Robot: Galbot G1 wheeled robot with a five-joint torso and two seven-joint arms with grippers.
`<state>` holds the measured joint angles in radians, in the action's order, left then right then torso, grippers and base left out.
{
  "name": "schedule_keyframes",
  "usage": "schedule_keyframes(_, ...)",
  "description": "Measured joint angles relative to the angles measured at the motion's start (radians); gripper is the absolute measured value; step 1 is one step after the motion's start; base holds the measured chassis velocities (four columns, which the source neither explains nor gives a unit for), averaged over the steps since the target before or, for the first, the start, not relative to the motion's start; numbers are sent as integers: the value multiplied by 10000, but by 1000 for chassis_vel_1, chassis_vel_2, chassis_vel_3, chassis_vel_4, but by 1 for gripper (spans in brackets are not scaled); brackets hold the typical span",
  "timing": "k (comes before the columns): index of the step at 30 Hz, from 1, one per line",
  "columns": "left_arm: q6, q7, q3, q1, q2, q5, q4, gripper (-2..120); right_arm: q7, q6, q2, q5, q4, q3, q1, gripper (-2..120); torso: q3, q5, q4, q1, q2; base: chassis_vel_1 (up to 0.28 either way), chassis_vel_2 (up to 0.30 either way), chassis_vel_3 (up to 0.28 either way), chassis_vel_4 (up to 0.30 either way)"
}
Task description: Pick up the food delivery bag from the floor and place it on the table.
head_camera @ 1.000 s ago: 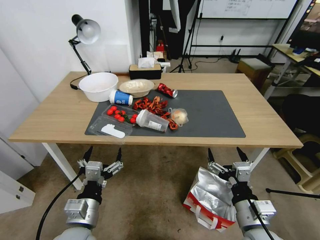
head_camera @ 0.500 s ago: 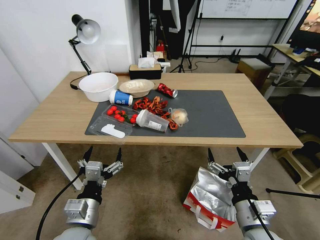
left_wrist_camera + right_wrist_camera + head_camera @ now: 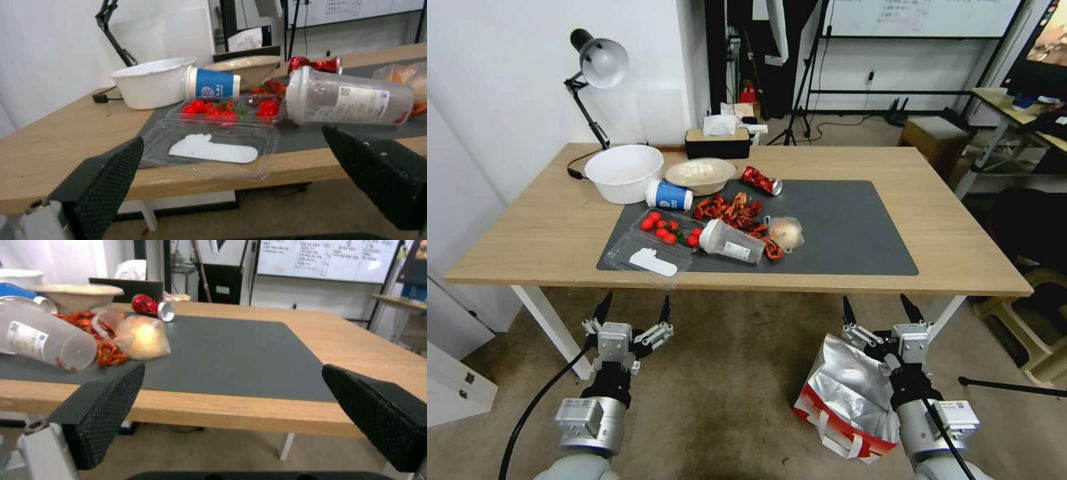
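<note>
Right gripper point(image 3: 879, 308): held low in front of the table edge, fingers spread wide, nothing between them; it hangs above the far side of the food delivery bag.
Right gripper, wrist view point(image 3: 233, 396): both black pads stand well apart, with the table front showing between them.
Left gripper point(image 3: 633, 309): level with the right one, before the table's left half, fingers parted wide and holding nothing.
Left gripper, wrist view point(image 3: 231, 156): pads far apart, facing the table edge.
Food delivery bag point(image 3: 844, 397): on the floor point(image 3: 727, 393) beneath the right arm, tilted, mouth agape so the silver lining shows; red-and-white side and white strap handles toward the robot.
Table point(image 3: 547, 233): light-wood top, white legs, dark grey mat point(image 3: 840, 227) in the middle.
On the mat: clear tray of cherry tomatoes point(image 3: 668, 229), a clear plastic cup point(image 3: 732, 242) on its side, red scraps point(image 3: 730, 208), a crushed red can point(image 3: 761, 180), a blue paper cup.
Behind the mat: white bowl point(image 3: 623, 172), beige bowl point(image 3: 700, 175), tissue box point(image 3: 718, 143), desk lamp point(image 3: 595, 70).
</note>
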<state>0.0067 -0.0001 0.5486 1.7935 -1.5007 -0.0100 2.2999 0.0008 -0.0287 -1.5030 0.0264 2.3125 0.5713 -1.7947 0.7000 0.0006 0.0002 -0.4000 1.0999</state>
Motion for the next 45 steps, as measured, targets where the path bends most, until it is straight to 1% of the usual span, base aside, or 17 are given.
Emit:
schedule_keyframes(1,0,0,0,0,0,0,0,100,0,0,0,0,0,0,0,100,0,0,0,0,0,0,0,0,0)
schedule_keyframes(2,177,-25,-52,-120,-22,-196,-1,100,36,-348,-42,297,203,297,76,100,0,0,1,0,0,0,0,0,0)
schedule_keyframes(3,401,-59,-135,-296,-52,-449,0,100,76,-677,-78,593,400,577,152,100,0,-9,2,0,1,0,0,0,0)
schedule_keyframes(4,888,-143,-295,-655,-114,-992,2,100,147,-1247,-154,1090,731,1055,277,100,0,-9,-4,0,0,0,0,0,0)
schedule_keyframes(5,1310,-218,-441,-964,-171,-1461,9,100,177,-1452,-173,1321,848,1231,332,100,0,-11,-5,0,0,0,0,0,0)
schedule_keyframes(6,1310,-218,-441,-964,-171,-1461,9,100,177,-1452,-173,1321,848,1231,332,100,0,-11,-5,0,0,0,0,0,0)
schedule_keyframes(7,1689,-281,-581,-1249,-226,-1883,22,100,178,-1541,-183,1476,860,1283,373,100,0,-5,-6,-1,0,0,0,0,0)
schedule_keyframes(8,1886,-320,-646,-1447,-215,-2275,-29,100,179,-1580,-177,1563,852,1310,394,100,0,-5,-2,-1,0,0,0,0,0)
schedule_keyframes(11,1801,-320,-649,-1456,-209,-2296,-117,100,181,-1540,-181,1576,810,1258,400,100,0,-6,-2,0,0,0,0,0,0)
schedule_keyframes(16,1374,-264,-641,-1447,-213,-2292,-311,100,184,-1343,-124,1599,743,1249,404,100,1,-8,-2,-1,0,0,0,0,0)
schedule_keyframes(28,1315,-166,-604,-1335,-202,-2246,-332,100,168,-1111,-87,1616,698,1175,404,100,0,-6,-2,0,0,0,0,0,0)
schedule_keyframes(31,1186,-173,-540,-1315,-170,-2229,-360,100,166,-1026,-82,1615,677,1143,405,100,0,-6,-3,0,0,0,0,0,0)
schedule_keyframes(34,908,-175,-449,-1276,-150,-2111,-441,100,159,-894,-78,1617,654,1081,405,100,0,-6,-2,0,0,0,0,0,0)
schedule_keyframes(41,662,-168,-408,-1220,-119,-2069,-534,100,140,-651,-82,1617,618,1042,378,100,0,-6,-3,-1,0,0,0,0,0)
schedule_keyframes(45,653,-153,-399,-1212,-86,-2101,-540,100,132,-632,-70,1619,607,1037,380,100,0,-6,-3,0,0,0,0,0,0)
